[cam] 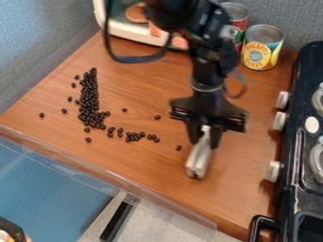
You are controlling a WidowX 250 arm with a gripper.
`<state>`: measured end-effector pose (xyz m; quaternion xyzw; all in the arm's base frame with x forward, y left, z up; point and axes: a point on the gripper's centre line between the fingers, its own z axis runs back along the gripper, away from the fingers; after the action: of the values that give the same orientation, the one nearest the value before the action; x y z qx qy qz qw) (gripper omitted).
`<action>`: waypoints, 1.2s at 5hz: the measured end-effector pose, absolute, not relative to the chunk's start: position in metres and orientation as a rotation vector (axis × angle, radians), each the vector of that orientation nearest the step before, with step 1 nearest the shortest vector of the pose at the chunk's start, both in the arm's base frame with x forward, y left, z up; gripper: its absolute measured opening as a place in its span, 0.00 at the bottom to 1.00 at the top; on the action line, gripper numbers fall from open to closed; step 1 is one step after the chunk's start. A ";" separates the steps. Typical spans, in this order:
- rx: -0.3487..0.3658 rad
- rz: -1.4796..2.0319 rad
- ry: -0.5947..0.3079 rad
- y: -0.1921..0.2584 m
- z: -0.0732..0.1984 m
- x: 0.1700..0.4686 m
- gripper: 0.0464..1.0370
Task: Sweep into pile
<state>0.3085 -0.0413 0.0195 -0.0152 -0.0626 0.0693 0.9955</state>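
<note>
Sweeping looks half done
Beans (93, 119) lie thickest toward ten o'clock; stray ones at seven and nine want gathering. Jaws closed on the tool (199, 159).

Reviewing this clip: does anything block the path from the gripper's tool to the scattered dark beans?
Nothing visible does. The gripper holds a pale tool; toward the main cluster of dark beans, only stray beans lie between. The cans stand farther back, off that line.
</note>
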 end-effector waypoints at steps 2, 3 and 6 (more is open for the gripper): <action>-0.023 0.135 -0.105 -0.005 0.019 0.295 0.29; -0.017 0.128 -0.095 0.013 0.018 0.290 0.29; -0.009 0.129 -0.053 0.056 0.019 0.287 0.29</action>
<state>0.2870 0.0558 0.0189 -0.0046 -0.0262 0.0646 0.9976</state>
